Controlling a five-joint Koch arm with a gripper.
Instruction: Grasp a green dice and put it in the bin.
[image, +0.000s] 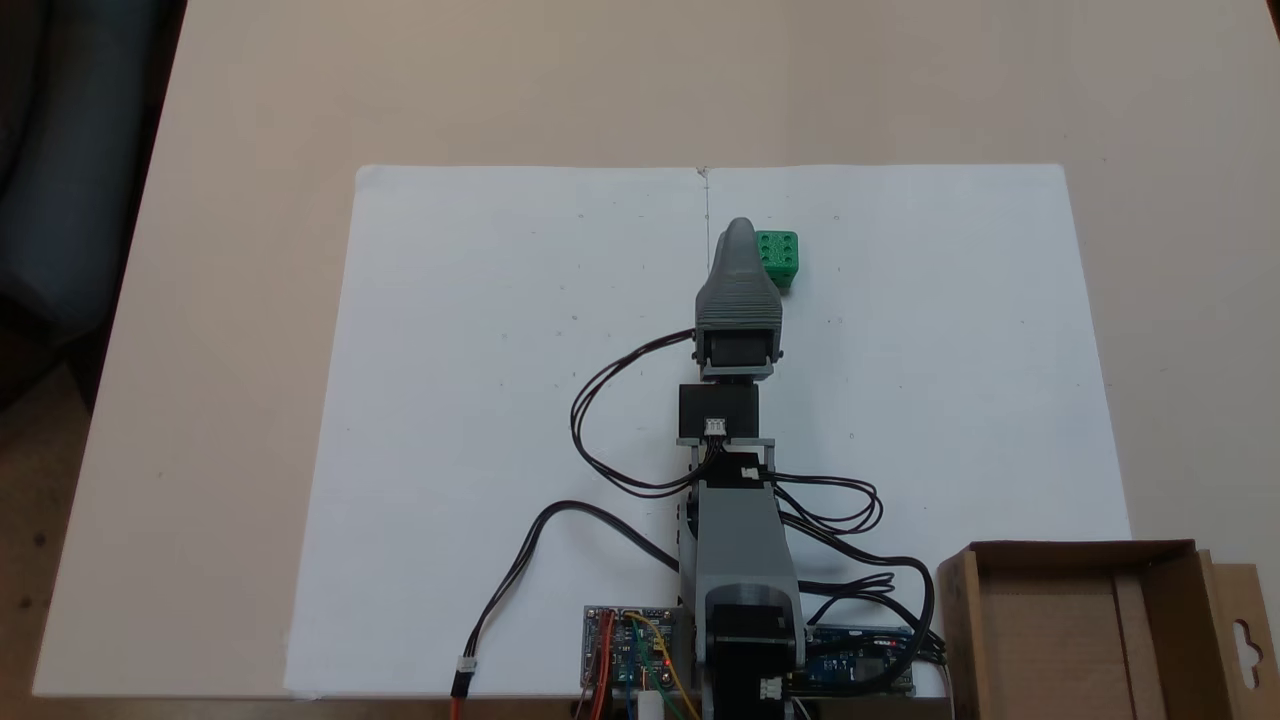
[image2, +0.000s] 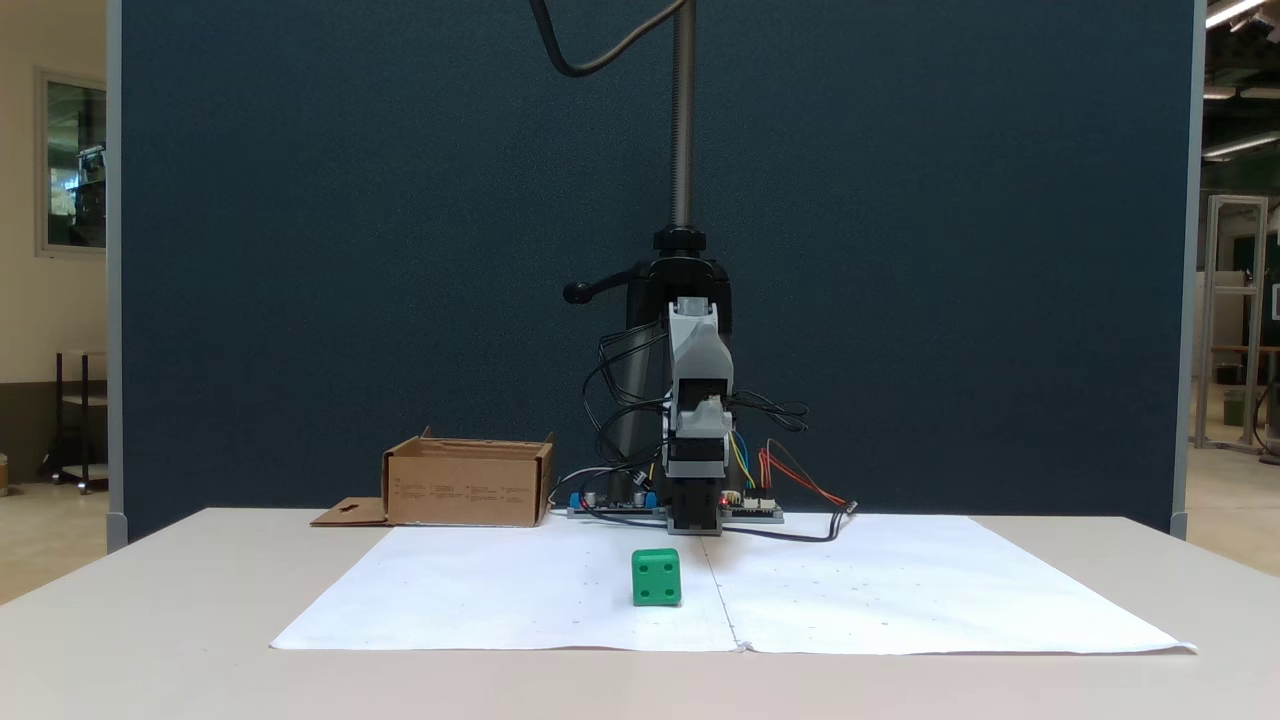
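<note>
The green dice (image: 778, 258) rests on the white paper, just right of my gripper's (image: 738, 232) grey tip in a fixed view from above. In the fixed view from the front, the dice (image2: 656, 577) stands alone on the paper, ahead of the folded arm (image2: 697, 420) and slightly left of its centre line. Nothing is held. Only one grey jaw shows from above, so I cannot tell whether the jaws are open or shut. The bin (image: 1080, 550), a brown cardboard box, sits beside the arm's base; in the front view the bin (image2: 468, 490) is to the left.
White paper sheets (image: 500, 420) cover the middle of the beige table. Black cables (image: 600, 430) loop around the arm, and circuit boards (image: 625, 650) lie at its base. The bin's flap (image: 1245, 640) has a hang-hole cutout. A dark blue partition (image2: 300, 250) stands behind the table.
</note>
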